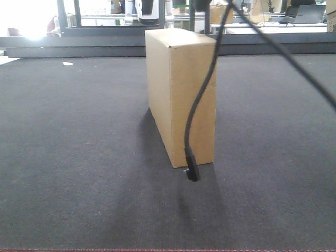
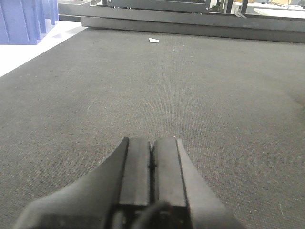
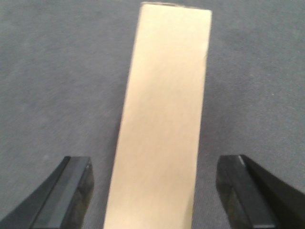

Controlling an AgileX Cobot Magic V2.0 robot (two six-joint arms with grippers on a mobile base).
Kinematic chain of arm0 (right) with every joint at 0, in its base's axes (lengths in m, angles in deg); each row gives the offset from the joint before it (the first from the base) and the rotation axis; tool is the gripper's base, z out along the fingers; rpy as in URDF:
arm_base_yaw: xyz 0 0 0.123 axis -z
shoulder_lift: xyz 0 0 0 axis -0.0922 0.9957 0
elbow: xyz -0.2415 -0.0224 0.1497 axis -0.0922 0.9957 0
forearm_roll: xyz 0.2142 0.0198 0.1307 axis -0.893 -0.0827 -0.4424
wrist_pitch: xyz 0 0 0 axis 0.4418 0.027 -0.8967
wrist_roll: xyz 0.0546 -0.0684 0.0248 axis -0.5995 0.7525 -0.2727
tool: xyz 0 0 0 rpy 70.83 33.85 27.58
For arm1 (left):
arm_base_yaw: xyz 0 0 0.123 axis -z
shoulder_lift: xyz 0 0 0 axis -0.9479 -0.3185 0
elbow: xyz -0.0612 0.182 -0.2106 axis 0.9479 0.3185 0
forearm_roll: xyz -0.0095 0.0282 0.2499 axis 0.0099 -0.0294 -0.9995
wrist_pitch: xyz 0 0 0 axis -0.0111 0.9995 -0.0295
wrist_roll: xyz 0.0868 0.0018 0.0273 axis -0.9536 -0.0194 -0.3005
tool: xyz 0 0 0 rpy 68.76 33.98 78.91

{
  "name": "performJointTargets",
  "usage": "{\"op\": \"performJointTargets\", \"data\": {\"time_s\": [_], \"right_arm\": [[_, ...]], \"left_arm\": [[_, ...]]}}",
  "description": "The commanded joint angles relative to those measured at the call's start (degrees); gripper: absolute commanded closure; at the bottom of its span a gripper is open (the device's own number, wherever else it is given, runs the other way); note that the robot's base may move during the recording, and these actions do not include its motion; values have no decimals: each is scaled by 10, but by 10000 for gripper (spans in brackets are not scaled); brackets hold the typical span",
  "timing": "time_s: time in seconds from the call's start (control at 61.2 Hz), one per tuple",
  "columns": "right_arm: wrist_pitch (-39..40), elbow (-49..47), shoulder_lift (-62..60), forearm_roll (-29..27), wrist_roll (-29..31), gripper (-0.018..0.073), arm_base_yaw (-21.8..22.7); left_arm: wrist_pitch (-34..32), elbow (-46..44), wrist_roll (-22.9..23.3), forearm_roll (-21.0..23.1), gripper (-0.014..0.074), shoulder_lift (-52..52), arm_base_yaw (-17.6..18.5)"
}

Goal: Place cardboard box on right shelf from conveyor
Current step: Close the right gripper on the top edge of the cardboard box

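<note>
The tan cardboard box stands upright on its narrow edge in the middle of the dark conveyor. In the right wrist view I look down on the box's narrow top face. My right gripper is open above it, one finger on each side and a gap to the box on both. My left gripper is shut with nothing in it, low over bare belt, with no box in its view. The right shelf is out of view.
A black cable with a plug hangs in front of the box. A small white scrap lies far back on the belt. Blue bins stand beyond the belt's left edge. A dark metal rail runs along the far side.
</note>
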Motion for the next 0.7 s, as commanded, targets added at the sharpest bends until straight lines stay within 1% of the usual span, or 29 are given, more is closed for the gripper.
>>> {"op": "performJointTargets", "data": {"time_s": [0.0, 0.196, 0.409, 0.474, 0.654, 0.686], "right_arm": [[18, -28, -16, 25, -17, -63, -1], [23, -28, 15, 24, -26, -63, 6], [26, -27, 41, 9, -26, -56, 6], [25, -27, 45, 9, -26, -17, 6], [25, -28, 45, 9, -20, 241, 6], [28, -28, 43, 9, -17, 267, 6]], "left_arm": [[-49, 5, 0, 3, 712, 8, 3], [-49, 5, 0, 3, 713, 8, 3], [-49, 5, 0, 3, 713, 8, 3], [-49, 5, 0, 3, 713, 8, 3], [-49, 5, 0, 3, 713, 8, 3], [-49, 5, 0, 3, 712, 8, 3]]}}
